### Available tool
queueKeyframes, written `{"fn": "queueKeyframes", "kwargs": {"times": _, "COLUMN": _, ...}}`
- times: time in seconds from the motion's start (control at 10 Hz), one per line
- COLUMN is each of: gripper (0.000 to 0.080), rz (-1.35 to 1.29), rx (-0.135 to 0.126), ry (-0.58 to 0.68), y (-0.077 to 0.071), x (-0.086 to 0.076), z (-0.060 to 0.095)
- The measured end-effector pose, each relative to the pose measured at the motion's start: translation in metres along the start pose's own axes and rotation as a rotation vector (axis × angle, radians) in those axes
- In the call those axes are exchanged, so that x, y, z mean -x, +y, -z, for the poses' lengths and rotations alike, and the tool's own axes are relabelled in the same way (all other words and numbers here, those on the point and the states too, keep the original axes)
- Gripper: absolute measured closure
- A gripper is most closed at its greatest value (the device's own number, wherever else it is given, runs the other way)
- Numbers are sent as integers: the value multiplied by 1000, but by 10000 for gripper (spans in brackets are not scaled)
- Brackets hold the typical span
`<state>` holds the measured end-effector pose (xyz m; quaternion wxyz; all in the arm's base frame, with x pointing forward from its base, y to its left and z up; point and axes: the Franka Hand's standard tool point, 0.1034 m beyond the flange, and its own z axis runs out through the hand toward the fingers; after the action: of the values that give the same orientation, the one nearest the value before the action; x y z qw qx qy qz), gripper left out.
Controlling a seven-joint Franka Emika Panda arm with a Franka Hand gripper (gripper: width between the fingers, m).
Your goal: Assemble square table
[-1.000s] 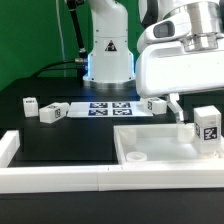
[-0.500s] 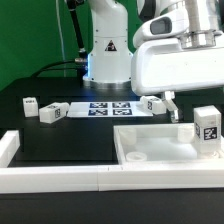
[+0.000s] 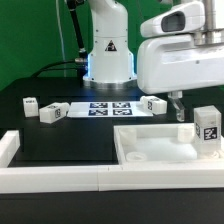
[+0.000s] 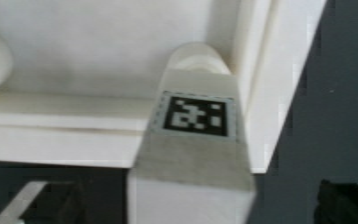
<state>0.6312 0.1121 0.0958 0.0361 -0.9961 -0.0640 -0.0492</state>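
Observation:
The white square slab (image 3: 150, 145) lies at the exterior view's lower right, with a round corner socket (image 3: 137, 157) showing. One tagged white leg (image 3: 208, 128) stands upright on its right side. My gripper (image 3: 198, 112) hangs over this leg. One finger (image 3: 178, 106) shows to the leg's left; the other is out of frame. In the wrist view the leg (image 4: 194, 115) runs up between my gripper's (image 4: 190, 208) dark fingers (image 4: 30, 205), with gaps on both sides, so the jaws are open. Three more legs (image 3: 30, 104) (image 3: 52, 113) (image 3: 153, 104) lie on the black table.
The marker board (image 3: 100, 108) lies flat before the robot base (image 3: 108, 55). The long white border wall (image 3: 60, 180) runs along the front, with a raised end at the exterior view's left (image 3: 8, 148).
My hand has shifted a little and turned slightly. The upright leg, the slab and the loose legs have not moved.

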Motion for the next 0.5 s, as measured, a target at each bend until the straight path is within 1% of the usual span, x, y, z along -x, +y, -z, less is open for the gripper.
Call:
{"fn": "queueKeyframes", "kwargs": {"times": 0.2, "gripper": 150, "rz": -1, "rx": -6, "ry": -130, "y": 0, "x": 8, "z": -1}}
{"fn": "queueKeyframes", "kwargs": {"times": 0.3, "gripper": 150, "rz": 4, "rx": -9, "ry": -191, "y": 1, "x": 9, "z": 0}}
{"fn": "queueKeyframes", "kwargs": {"times": 0.4, "gripper": 150, "rz": 0, "rx": -14, "ry": -279, "y": 7, "x": 9, "z": 0}}
{"fn": "queueKeyframes", "kwargs": {"times": 0.5, "gripper": 150, "rz": -23, "rx": -28, "ry": -275, "y": 8, "x": -2, "z": -5}}
